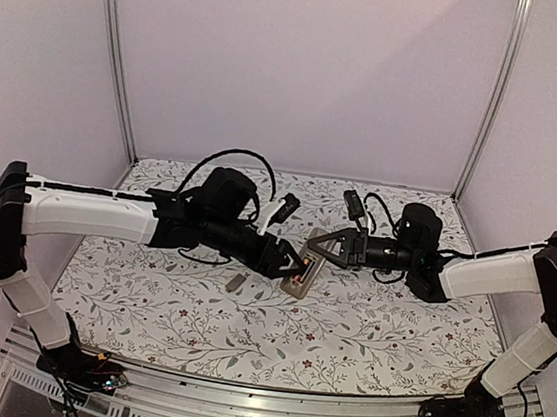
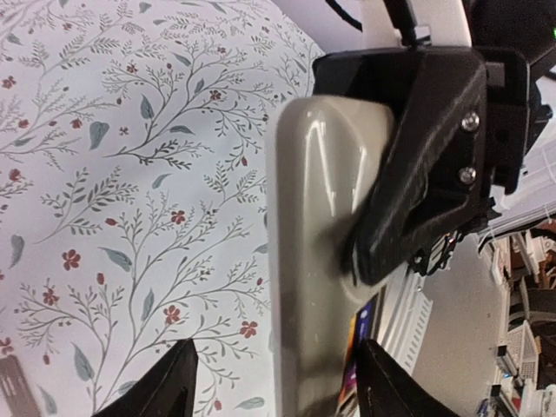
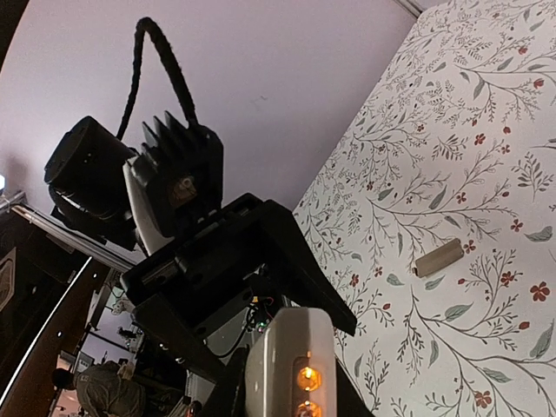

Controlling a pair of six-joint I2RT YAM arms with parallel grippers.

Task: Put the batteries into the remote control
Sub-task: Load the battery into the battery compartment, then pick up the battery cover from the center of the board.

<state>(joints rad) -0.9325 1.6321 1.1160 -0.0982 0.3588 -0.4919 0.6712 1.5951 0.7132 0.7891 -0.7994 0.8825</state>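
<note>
Remote control (image 2: 313, 261) hangs over the middle of the surface (image 1: 147, 304) — right claw (image 1: 320, 251) pinching its top end, left claw (image 1: 294, 264) spread about its lower end. Its cover (image 3: 439, 257) lies loose nearby; batteries can be made out. Loading seems under way — next, likely a careful, square press.

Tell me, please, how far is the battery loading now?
Done: cover off, on the table. In hand: right pincer holds the remote, left pincer open around it. The orange patches in it are two batteries. To do: cover, back on.
</note>
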